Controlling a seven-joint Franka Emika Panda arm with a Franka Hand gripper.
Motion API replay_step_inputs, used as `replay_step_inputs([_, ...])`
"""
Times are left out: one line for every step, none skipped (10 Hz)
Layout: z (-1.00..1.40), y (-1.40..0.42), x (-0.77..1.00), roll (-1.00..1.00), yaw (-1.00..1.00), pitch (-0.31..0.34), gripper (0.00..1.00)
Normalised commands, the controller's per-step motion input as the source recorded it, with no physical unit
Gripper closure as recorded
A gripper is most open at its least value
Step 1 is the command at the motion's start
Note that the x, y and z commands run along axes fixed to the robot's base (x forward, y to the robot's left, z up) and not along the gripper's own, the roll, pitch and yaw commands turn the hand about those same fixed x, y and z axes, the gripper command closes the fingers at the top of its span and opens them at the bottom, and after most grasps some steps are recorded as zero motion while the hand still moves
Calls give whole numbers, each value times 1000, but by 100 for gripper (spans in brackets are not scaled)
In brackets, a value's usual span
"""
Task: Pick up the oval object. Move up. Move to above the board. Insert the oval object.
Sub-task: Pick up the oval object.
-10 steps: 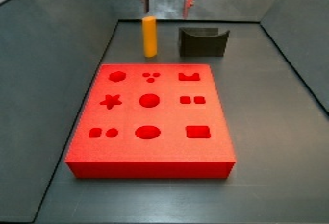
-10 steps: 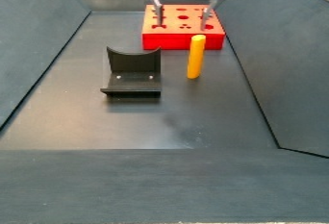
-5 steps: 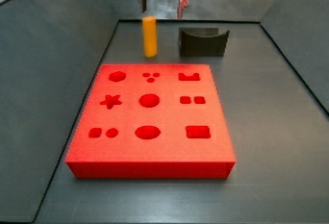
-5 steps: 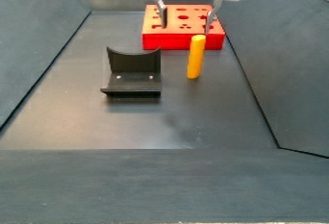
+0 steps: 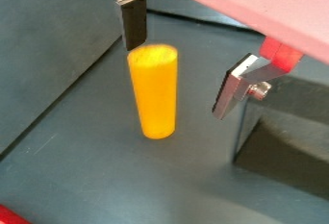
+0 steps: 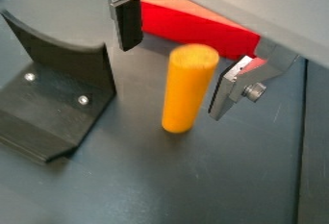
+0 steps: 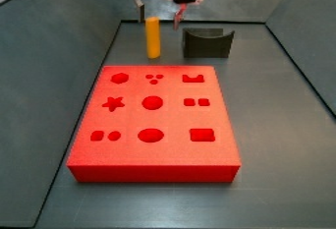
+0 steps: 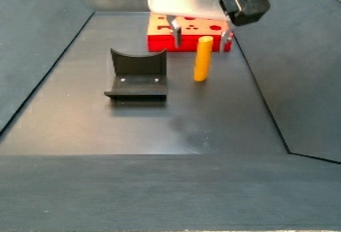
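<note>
The oval object, a smooth orange-yellow peg (image 7: 153, 38), stands upright on the dark floor behind the board, also in the side view (image 8: 204, 61). My gripper (image 7: 159, 19) is open and low over it. In both wrist views the two fingers stand on either side of the peg's top (image 5: 153, 88) (image 6: 188, 88), with gaps to both pads and no contact; the gripper (image 5: 184, 55) (image 6: 180, 55) holds nothing. The board, a red block with shaped cutouts (image 7: 178, 118), lies flat near the peg, partly hidden by the gripper in a side view (image 8: 186, 43), and shows behind the peg in a wrist view (image 6: 193, 31).
The fixture, a dark grey U-shaped block (image 7: 207, 42) (image 8: 136, 74), stands on the floor beside the peg and shows in both wrist views (image 6: 52, 84) (image 5: 290, 132). Sloped dark walls (image 7: 79, 36) ring the floor.
My gripper has come down from above until its open fingers stand on either side of the peg's top. The peg, the board and the fixture have not moved.
</note>
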Motion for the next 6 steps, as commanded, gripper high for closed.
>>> replay_step_inputs([-71,-40,-414,0,-231,-26,0])
replay_step_inputs([0,0,-214,0,-120,-61,0])
replay_step_inputs([0,-26,-111,17,0,-20,0])
replay_step_inputs([0,-43,-137,64,0,-7,0])
replay_step_inputs([3,-40,0,74,0,0,0])
replay_step_inputs([0,0,23,0,0,0,0])
